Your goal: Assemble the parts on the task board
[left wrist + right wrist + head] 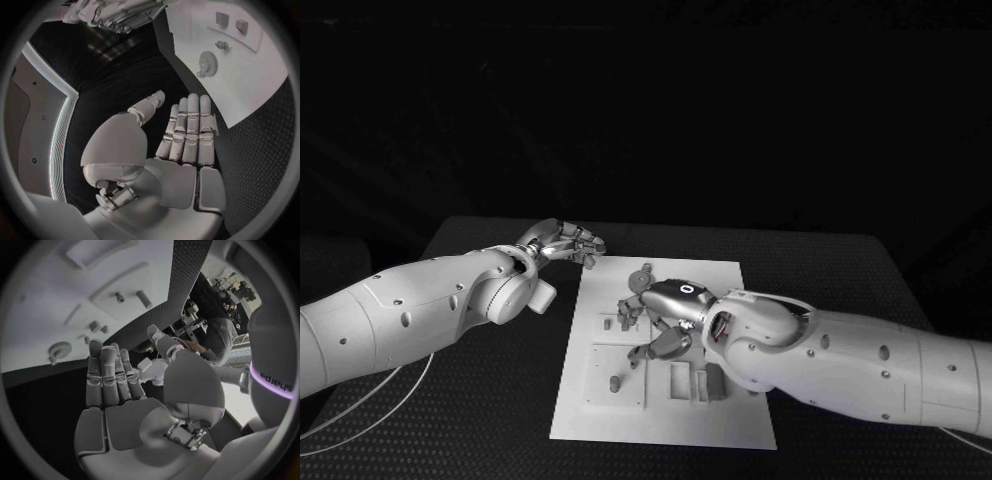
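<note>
Over the task board (661,400), the right hand (661,320) hovers empty, fingers extended, apparently ready to pick parts; the left hand (564,243), fingers straight and empty, waits beside the board.

Two markings are showing legibly: in the head view a "0" on the back of the right hand, and in the right wrist view the word "sharpa" is appearing in dark letters, turned sideways, on the robot's own white curved casing (275,382), just beneath a glowing violet band. The white flat task board (718,280) and the small grey parts lying on it are bearing no readable text, label or number in any view, and the black textured table likewise is carrying none
</note>
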You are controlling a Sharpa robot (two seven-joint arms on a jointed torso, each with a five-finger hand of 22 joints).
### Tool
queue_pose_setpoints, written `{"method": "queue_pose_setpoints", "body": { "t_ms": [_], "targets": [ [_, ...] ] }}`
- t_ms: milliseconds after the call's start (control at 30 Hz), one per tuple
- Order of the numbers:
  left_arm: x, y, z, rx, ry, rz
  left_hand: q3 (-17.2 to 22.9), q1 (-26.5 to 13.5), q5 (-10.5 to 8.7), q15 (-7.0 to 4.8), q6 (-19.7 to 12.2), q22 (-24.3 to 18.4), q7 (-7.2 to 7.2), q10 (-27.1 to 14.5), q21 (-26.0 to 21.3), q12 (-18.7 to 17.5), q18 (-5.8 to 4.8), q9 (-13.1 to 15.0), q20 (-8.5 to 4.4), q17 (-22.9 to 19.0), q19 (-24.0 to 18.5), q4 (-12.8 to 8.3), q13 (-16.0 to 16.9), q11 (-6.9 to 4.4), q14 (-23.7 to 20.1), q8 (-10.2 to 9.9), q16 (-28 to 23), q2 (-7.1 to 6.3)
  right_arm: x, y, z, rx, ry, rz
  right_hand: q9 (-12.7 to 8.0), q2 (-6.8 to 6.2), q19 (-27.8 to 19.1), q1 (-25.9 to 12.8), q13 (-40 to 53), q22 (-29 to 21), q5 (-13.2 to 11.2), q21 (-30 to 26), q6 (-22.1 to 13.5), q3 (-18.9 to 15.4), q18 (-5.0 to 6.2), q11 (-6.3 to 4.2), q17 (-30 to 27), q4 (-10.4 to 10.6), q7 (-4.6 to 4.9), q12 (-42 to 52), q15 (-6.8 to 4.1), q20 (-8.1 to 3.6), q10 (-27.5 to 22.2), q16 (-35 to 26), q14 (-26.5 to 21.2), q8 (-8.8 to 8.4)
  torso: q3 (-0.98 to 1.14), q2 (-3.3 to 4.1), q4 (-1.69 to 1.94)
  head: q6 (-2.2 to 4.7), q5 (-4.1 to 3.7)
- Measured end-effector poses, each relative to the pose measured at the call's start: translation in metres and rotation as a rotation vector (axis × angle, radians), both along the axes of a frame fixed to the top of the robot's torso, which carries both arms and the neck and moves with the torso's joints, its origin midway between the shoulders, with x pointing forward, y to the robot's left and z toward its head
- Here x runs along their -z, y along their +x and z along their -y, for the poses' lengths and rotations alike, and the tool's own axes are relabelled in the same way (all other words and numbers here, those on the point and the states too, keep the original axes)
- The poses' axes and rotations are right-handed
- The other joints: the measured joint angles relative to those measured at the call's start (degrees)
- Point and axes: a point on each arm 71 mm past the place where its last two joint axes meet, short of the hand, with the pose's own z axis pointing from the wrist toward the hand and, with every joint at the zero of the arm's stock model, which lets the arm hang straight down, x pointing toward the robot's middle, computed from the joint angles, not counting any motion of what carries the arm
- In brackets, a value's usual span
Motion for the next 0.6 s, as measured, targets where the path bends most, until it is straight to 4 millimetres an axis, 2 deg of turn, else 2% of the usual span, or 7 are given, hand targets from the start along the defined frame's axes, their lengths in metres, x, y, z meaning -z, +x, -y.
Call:
{"method": "queue_pose_setpoints", "body": {
  "t_ms": [67, 133, 233, 300, 333, 467, 600],
  "targets": [
    [0.0, 0.001, -0.001, -0.003, 0.001, 0.0, -0.1, 0.0, 0.0, 0.0, 0.0, 0.0, 0.0, 0.0, 0.0, 0.0, -0.01, 0.0, 0.0, 0.0, 0.0, 0.1, 0.0, 0.0, 0.0, 0.0, 0.0, 0.0, -0.009, 0.01, 0.014, 0.044, 0.02, -0.02, 0.3, 1.38, 0.0, -0.1, 1.5, 0.0, 0.0, 0.2, 1.1, -0.9, 0.73, -1.32, -0.4, -0.7, 0.91, 2.3, -1.28, 0.0, 3.4, 0.1, 0.4, 0.72, -0.01, -0.07, -0.04, 0.12, -0.08],
    [0.0, 0.001, -0.001, -0.005, 0.002, 0.001, -0.1, 0.0, 0.0, 0.0, 0.0, 0.0, 0.0, 0.0, 0.0, 0.0, -0.02, 0.0, 0.0, 0.1, 0.0, 0.1, 0.0, 0.0, 0.0, 0.0, 0.0, 0.0, -0.016, 0.017, 0.027, 0.082, 0.031, -0.042, 0.8, 2.51, 0.0, -0.8, 3.9, 0.0, 0.0, 0.3, 2.3, -2.2, 1.21, -2.64, -0.9, -1.0, 1.02, 5.2, -2.41, 0.0, 6.4, 0.1, 0.5, 1.5, -0.02, -0.12, -0.07, 0.16, -0.1],
    [0.001, 0.002, -0.002, -0.007, 0.003, 0.001, -0.1, 0.0, 0.0, 0.0, 0.0, 0.1, 0.0, 0.0, 0.0, 0.2, -0.03, 0.0, 0.21, 0.1, 0.2, 0.1, 0.0, 0.0, 0.0, 0.0, 0.0, 0.0, -0.023, 0.025, 0.051, 0.143, 0.038, -0.109, 1.9, 4.11, 0.2, -2.4, 13.1, 0.0, 0.0, 0.3, 3.9, -4.6, 2.01, -4.62, -1.9, -1.8, -0.18, 14.2, -4.15, 0.06, 8.8, 0.2, 1.0, 2.69, -0.04, -0.25, -0.15, 0.18, -0.14],
    [0.001, 0.003, -0.002, -0.009, 0.003, 0.001, -0.1, 0.0, 0.0, 0.0, 0.0, 0.1, 0.0, 0.0, 0.0, 0.2, -0.02, 0.0, 0.21, 0.0, 0.2, 0.1, 0.0, 0.0, 0.0, 0.0, 0.0, 0.0, -0.023, 0.027, 0.061, 0.173, 0.037, -0.163, 2.6, 4.95, 1.2, -3.3, 20.9, 0.2, 0.3, 1.0, 4.8, -5.8, 2.39, -5.71, -1.3, -1.6, -1.08, 22.3, -5.12, -0.11, 7.8, 2.2, 2.0, 3.37, -0.03, -0.35, -0.23, 0.15, -0.09],
    [0.001, 0.003, -0.002, -0.009, 0.003, 0.001, -0.1, 0.0, 0.0, 0.0, 0.0, 0.1, 0.0, 0.0, 0.0, 0.2, -0.02, 0.0, 0.21, 0.1, 0.2, 0.1, 0.0, 0.0, 0.0, 0.0, 0.0, 0.0, -0.023, 0.028, 0.067, 0.192, 0.037, -0.201, 3.4, 5.02, 2.5, -4.2, 28.7, 0.3, 0.5, 1.7, 5.1, -6.7, 2.33, -6.22, 0.3, -1.3, -1.56, 30.5, -5.73, -0.73, 4.7, 5.1, 2.7, 3.81, -0.03, -0.41, -0.26, 0.13, -0.04],
    [0.001, 0.004, -0.003, -0.014, 0.005, 0.001, -0.1, 0.0, 0.0, 0.0, 0.0, 0.1, 0.0, 0.0, 0.0, 0.2, -0.02, 0.0, 0.21, 0.1, 0.2, 0.1, 0.0, 0.0, 0.0, 0.0, 0.0, 0.0, -0.021, 0.027, 0.087, 0.256, 0.024, -0.316, 5.4, 7.12, 5.4, -6.4, 41.8, 0.1, 0.4, 3.8, 6.1, -6.4, 1.1, -6.62, 3.3, 0.6, -2.92, 45.9, -6.68, -2.69, 2.1, 11.3, 4.4, 4.98, -0.03, -0.66, -0.44, -0.01, 0.16],
    [0.001, 0.004, -0.004, -0.015, 0.005, 0.001, -0.1, 0.0, 0.0, 0.0, 0.0, 0.0, 0.01, 0.0, 0.0, 0.2, -0.03, 0.0, 0.21, 0.1, 0.2, 0.1, 0.0, 0.0, 0.0, 0.0, 0.0, 0.0, -0.015, 0.023, 0.103, 0.306, -0.017, -0.416, 7.4, 6.76, 7.6, -8.3, 47.2, 0.1, 0.4, 5.8, 7.0, -5.7, -0.11, -6.65, 5.0, 1.8, -3.82, 53.4, -7.4, -4.32, 2.1, 15.2, 5.4, 5.93, -0.04, -0.97, -0.64, -0.1, 0.27]
  ]
}}
